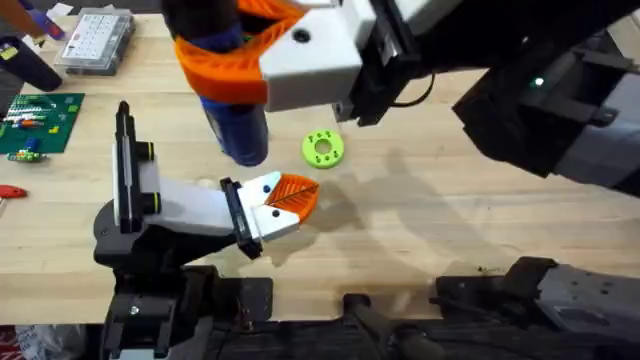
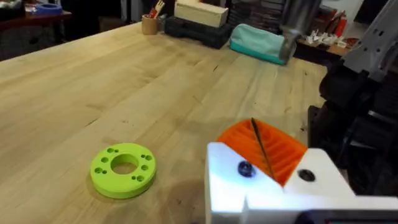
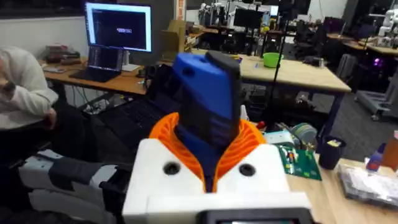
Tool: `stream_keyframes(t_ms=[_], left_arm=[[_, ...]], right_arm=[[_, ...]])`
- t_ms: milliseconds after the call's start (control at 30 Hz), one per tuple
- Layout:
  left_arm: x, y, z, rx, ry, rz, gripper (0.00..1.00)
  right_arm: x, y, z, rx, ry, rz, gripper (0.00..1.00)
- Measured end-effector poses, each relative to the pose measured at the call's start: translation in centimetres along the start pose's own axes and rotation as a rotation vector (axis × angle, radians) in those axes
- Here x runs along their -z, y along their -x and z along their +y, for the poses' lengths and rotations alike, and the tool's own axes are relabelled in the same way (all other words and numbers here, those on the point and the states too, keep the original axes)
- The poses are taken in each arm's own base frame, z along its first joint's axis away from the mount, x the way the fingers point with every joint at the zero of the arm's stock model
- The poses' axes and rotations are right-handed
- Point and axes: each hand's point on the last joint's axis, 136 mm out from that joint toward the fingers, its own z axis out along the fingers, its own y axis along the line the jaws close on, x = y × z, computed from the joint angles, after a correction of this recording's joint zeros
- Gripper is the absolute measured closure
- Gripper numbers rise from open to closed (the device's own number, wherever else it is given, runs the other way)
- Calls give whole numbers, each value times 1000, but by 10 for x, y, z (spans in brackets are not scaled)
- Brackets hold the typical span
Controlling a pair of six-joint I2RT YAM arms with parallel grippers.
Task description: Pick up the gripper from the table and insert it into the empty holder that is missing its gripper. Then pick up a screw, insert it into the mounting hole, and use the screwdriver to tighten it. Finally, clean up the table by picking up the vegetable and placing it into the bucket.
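My right gripper [image 1: 232,62] hangs high over the table's back left, shut on the blue screwdriver [image 1: 236,118], which points down at the wood. In the right wrist view the screwdriver [image 3: 208,115] stands between the orange pads [image 3: 249,140]. Lower down, my left gripper [image 1: 292,198] rests near the table's middle. Its orange pads [image 2: 264,149] are pressed together, and nothing shows between them. A flat lime-green disc with holes [image 1: 322,148] [image 2: 122,169] lies just beyond it. The vegetable, the screw and the holder are out of view.
A green circuit board [image 1: 40,120] and a clear parts box [image 1: 95,40] sit at the back left. The left wrist view shows a teal pouch [image 2: 258,43], a black case [image 2: 199,28] and a small tan cup [image 2: 149,25] at the table's far edge. Bare wood lies right of the disc.
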Motion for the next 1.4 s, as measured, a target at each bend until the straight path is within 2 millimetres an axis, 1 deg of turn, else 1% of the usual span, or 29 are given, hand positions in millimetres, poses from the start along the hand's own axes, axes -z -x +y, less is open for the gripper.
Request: stream_keyframes(t_ms=[100, 400, 600, 867, 1033, 1267, 1400], left_arm=[[0, 0, 0, 0, 0, 0, 989], [0, 0, 0, 0, 0, 0, 989], [0, 0, 0, 0, 0, 0, 989], [0, 0, 0, 0, 0, 0, 989], [0, 0, 0, 0, 0, 0, 989], [0, 0, 0, 0, 0, 0, 989], [0, 0, 0, 0, 0, 0, 989]], right_arm=[[-1, 1, -1, -8, 1, 5, 966], [-1, -8, -2, -50, 0, 34, 965], [-2, -17, 3, -28, 46, 54, 965], [-2, -16, 6, -7, 68, 54, 966], [0, -14, 8, 37, 70, 29, 965], [5, -35, 7, 15, 35, 33, 966], [6, -41, 6, -4, 25, 41, 965]])
